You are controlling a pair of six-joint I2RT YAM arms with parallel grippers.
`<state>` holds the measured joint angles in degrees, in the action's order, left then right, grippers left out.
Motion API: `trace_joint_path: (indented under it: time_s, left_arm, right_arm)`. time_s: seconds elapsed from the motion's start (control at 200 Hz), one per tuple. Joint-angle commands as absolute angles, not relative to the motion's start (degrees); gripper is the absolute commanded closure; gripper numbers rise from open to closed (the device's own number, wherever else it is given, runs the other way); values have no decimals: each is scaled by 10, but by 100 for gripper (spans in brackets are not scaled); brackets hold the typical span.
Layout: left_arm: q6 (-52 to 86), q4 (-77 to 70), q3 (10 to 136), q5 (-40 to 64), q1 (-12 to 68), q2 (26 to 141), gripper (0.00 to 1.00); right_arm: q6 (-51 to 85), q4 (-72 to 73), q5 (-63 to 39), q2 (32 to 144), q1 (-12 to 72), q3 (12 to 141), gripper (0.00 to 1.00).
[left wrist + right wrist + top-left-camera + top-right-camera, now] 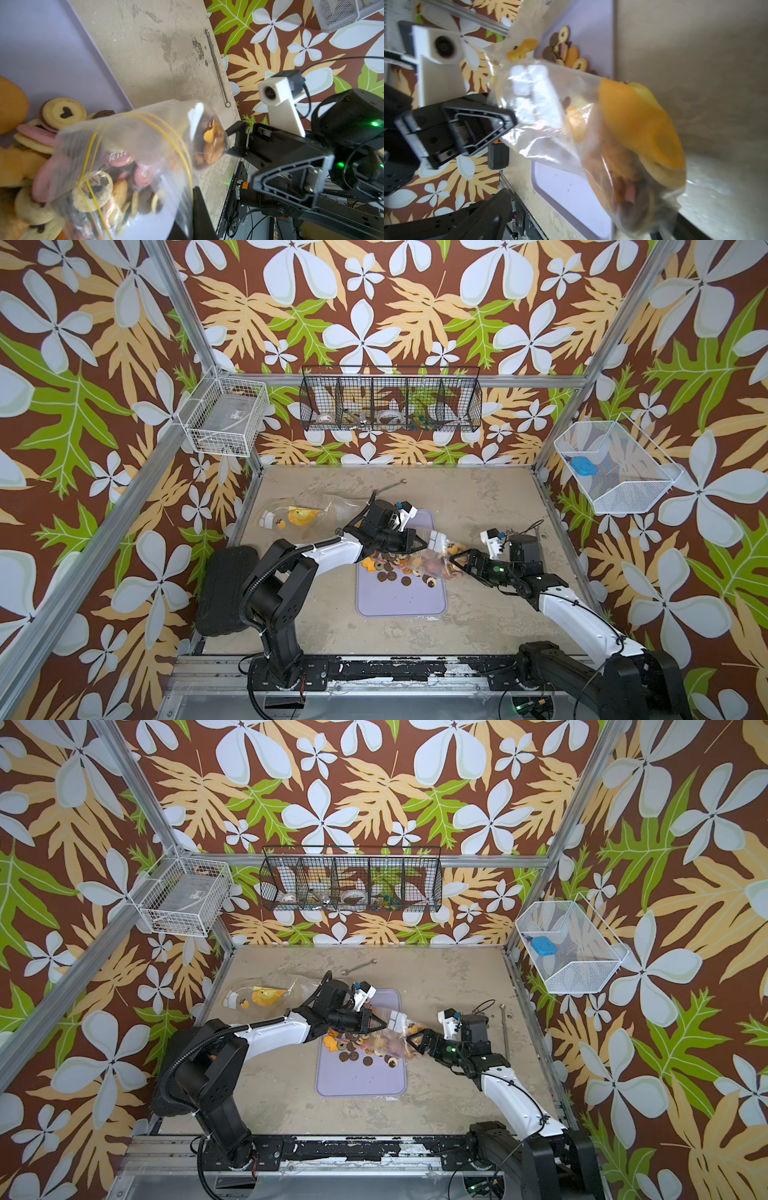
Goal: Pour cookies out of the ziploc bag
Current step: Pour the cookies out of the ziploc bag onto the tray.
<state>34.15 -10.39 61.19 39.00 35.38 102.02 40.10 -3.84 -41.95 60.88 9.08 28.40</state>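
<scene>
Dozens of cookies on lilac tray, more inside ziploc bag above it. Left gripper clenched on bag; right gripper released beside bottom end. Advised: grip bottom, raise above mouth.

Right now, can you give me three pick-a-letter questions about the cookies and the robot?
1. Where do the spilled cookies lie?
A) on the tray
B) in a bowl
C) on the floor

2. What colour is the tray?
A) green
B) red
C) pale purple

3. What is the left tool doing?
A) standing wide open
B) pinching the ziploc bag
C) holding a spoon

Answers:
1 A: both top views show the cookies scattered on the tray.
2 C: its bare part is pale purple.
3 B: its jaws are shut on the bag's edge.
</scene>
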Motion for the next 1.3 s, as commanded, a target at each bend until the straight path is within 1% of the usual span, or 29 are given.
trace_joint_path:
  time_s: [0.0,0.105,0.15,0.25,0.335,0.505,0.555,0.631,0.771,0.836,0.926,0.981,1.056,1.096,1.146,1.296]
  left_arm:
    - [353,-121,599,382,341,1013,100]
    - [365,-136,573,381,324,1004,100]
    - [368,-140,565,382,319,1000,100]
    - [369,-141,557,381,315,993,100]
    - [368,-144,556,387,314,988,100]
    - [371,-146,557,389,314,978,100]
    - [370,-142,555,387,313,972,100]
    - [369,-138,553,387,311,963,100]
    - [368,-134,553,386,307,960,100]
    - [369,-134,553,387,304,961,100]
    - [370,-136,554,389,302,962,100]
    - [370,-136,556,391,303,962,100]
    - [369,-135,558,392,302,960,100]
    - [369,-134,557,392,301,961,100]
    - [367,-132,559,392,300,959,100]
    - [368,-132,561,398,298,964,100]
  right_arm:
    - [455,3,-404,605,135,314,0]
    - [449,-7,-388,613,156,336,0]
    - [425,-33,-376,617,156,346,0]
    - [366,-117,-314,623,153,365,0]
    - [349,-140,-292,622,141,356,0]
    - [374,-96,-319,645,130,340,1]
    - [382,-84,-336,656,133,353,2]
    - [387,-85,-336,662,147,381,3]
    - [408,-69,-402,649,158,407,4]
    - [387,-106,-396,640,157,422,5]
    - [305,-214,-315,632,132,452,5]
    - [263,-252,-292,628,90,457,7]
    - [233,-268,-333,622,25,452,9]
    - [223,-272,-348,624,8,453,11]
    - [211,-279,-357,630,5,459,12]
    - [231,-261,-406,655,12,453,22]
